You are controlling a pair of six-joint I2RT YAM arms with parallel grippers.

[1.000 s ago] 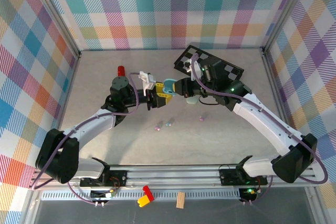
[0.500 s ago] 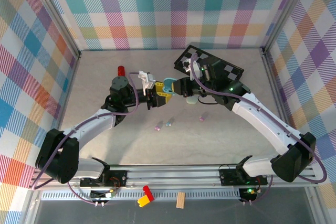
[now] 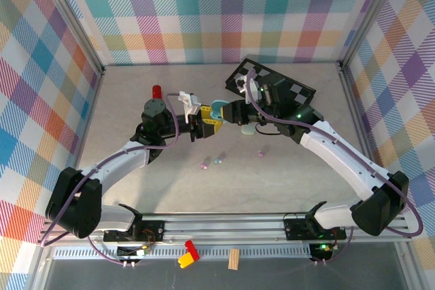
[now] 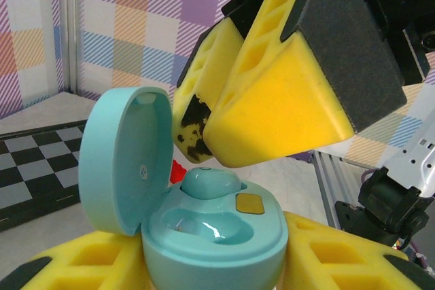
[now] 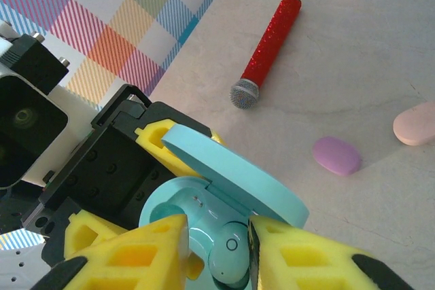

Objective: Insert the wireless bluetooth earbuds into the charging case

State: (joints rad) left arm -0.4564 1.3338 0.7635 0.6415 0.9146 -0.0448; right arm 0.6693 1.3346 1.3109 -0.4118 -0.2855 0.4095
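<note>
The left fingers (image 4: 71, 266) are clamped on the open mint charging case (image 4: 224, 252). One mint earbud (image 4: 211, 183) sits in its socket, and the right fingers (image 5: 132, 256) hang slightly apart just above it.

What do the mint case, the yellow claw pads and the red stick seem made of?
The mint case looks like glossy plastic with bright reflections. The yellow claw pads seem soft foam or rubber, matte, with moulded pockets. The red stick has a glittery, speckled coating; its grey tip looks like metal mesh.

Pastel plaid walls (image 3: 204, 11) enclose a pale marbled tabletop (image 3: 170, 188) bearing a checkerboard mat (image 3: 299, 89).
</note>
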